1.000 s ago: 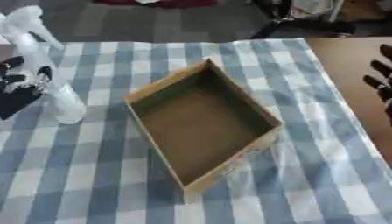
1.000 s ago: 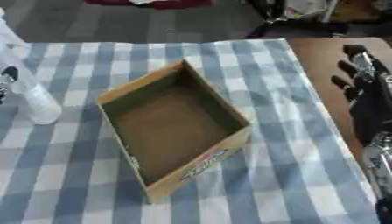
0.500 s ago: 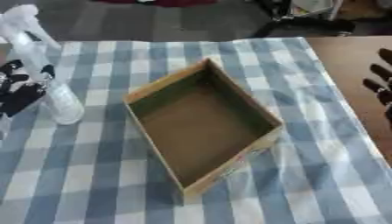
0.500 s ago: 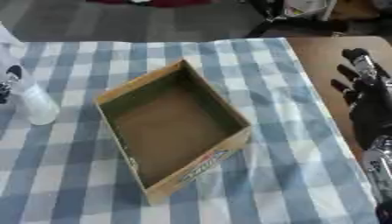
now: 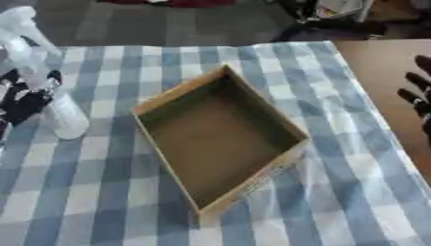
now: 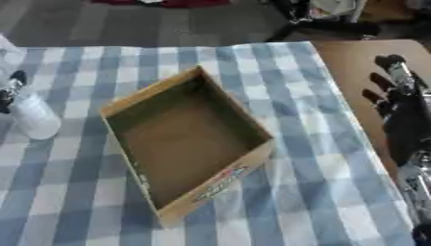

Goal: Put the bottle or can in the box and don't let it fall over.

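Fingers of your left hand (image 5: pixel 23 98) have just curled round the spray bottle (image 5: pixel 52 103); box (image 5: pixel 221 139) waits empty to its right.

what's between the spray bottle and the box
Only bare checked tablecloth lies between the spray bottle and the box, clearest in the left eye view. The left robot hand is on the bottle's left side.

Matt brown cardboard box (image 5: pixel 221 142) – white plastic spray bottle (image 5: pixel 52 98) – soft checked cloth (image 5: pixel 353 192)
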### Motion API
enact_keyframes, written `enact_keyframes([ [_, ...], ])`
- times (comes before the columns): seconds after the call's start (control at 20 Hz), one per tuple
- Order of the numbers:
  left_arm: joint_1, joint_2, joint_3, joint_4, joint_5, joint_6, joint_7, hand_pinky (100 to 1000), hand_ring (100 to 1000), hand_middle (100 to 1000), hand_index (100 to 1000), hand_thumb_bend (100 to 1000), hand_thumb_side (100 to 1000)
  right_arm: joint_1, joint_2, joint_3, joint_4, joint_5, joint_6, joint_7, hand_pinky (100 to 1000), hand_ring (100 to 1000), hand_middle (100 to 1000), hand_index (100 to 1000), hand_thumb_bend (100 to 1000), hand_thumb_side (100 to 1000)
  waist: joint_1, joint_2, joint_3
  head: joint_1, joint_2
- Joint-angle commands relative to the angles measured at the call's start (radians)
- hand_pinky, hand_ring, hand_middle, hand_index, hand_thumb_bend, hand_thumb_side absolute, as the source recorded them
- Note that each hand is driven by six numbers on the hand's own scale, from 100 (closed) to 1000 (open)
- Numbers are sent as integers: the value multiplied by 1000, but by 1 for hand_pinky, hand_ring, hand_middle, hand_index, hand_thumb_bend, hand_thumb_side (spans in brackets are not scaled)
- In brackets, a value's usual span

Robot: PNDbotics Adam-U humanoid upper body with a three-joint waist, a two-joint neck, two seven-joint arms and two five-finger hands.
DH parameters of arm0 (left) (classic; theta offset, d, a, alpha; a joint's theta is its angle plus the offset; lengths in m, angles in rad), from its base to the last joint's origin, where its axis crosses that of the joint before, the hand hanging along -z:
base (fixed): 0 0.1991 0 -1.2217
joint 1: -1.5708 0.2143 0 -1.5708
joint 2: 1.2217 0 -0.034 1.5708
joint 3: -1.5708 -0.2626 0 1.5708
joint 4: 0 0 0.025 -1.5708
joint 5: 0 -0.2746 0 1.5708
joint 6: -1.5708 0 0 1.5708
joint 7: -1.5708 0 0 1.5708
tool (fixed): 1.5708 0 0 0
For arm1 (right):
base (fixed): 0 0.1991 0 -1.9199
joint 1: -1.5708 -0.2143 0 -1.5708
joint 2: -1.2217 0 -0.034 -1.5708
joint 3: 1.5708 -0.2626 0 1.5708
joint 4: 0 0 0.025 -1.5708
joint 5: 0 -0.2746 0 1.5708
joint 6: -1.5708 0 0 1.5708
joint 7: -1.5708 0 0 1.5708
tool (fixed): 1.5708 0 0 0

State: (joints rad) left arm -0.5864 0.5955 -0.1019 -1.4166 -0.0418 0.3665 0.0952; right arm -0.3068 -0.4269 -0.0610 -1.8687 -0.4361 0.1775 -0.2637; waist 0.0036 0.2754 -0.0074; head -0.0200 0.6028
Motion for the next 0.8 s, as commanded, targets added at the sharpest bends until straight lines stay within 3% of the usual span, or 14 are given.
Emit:
enact_keyframes([
  [0.05, -26, 13, 6, 4, 2, -16, 0, 606, 919, 932, 907, 231, 662, -10, -12, -9, -3, -7, 4, -4, 944, 1000, 1000, 852, 100, 703, 2, -13, -3, 1, -16],
  [0.45, -38, -1, 3, 30, 9, -38, 20, 581, 904, 902, 863, 228, 622, -11, -7, -11, 1, -6, 10, -9, 944, 1000, 1000, 851, 100, 721, 1, -9, -8, 3, -20],
  [0.8, -36, 0, 1, 34, 21, -29, 38, 524, 840, 824, 763, 194, 398, -10, -3, -13, 2, -6, 15, -12, 944, 1000, 1000, 850, 100, 734, 3, -11, -8, 2, -20],
])
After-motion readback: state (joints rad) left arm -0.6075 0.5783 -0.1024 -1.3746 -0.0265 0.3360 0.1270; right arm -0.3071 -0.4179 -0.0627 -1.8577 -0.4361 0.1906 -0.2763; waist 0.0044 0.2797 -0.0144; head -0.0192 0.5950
